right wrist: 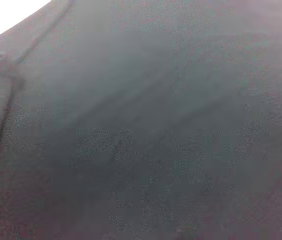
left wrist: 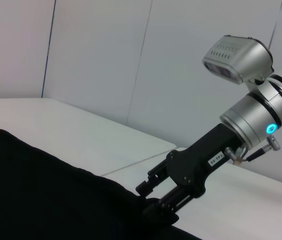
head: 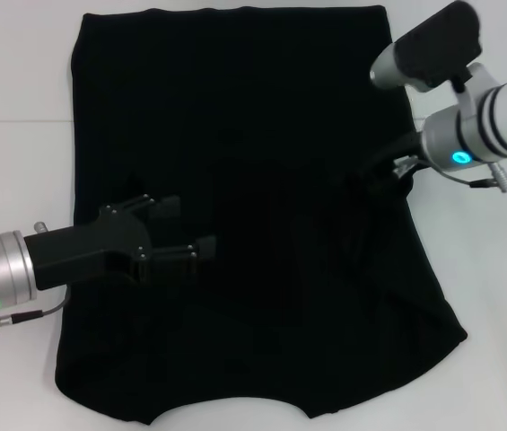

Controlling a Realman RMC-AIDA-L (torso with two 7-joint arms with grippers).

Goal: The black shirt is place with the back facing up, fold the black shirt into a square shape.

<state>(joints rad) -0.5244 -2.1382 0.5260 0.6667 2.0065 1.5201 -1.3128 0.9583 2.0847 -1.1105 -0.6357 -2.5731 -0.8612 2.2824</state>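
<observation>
Lab (bare white table, panelled wall)

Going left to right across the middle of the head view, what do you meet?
Bare white table → left gripper, open over the black shirt's left part → open stretch of the black shirt → right gripper at the shirt's right edge → the right arm's silver wrist.

Left arm enters from the table's left edge, forearm roughly level, its wrist ring lit green; the left gripper points toward the table's centre with its two fingers spread apart. Right arm reaches in from the right edge, wrist ring lit cyan; the right gripper angles downward toward the right side, fingertips apart, about half open.
</observation>
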